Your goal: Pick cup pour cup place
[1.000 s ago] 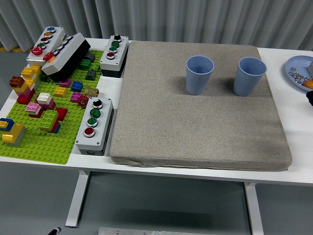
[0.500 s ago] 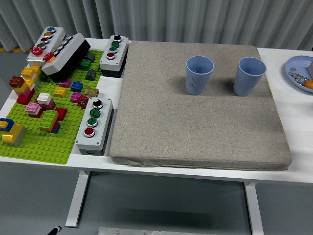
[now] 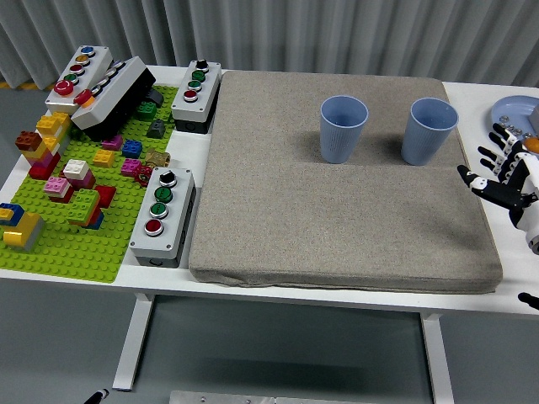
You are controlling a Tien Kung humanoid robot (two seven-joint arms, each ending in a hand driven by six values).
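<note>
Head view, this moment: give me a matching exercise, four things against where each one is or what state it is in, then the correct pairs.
Things:
1. right hand
2. left blue cup
3. blue plate
4. green brick baseplate

Places or states:
A. on the table at the far right edge
B. at the table's left end, covered with bricks
C. fingers spread, holding nothing, at the right edge of the grey mat
D. upright on the mat, beside the right blue cup

Pairs: 1-C, 2-D, 3-A, 4-B
</note>
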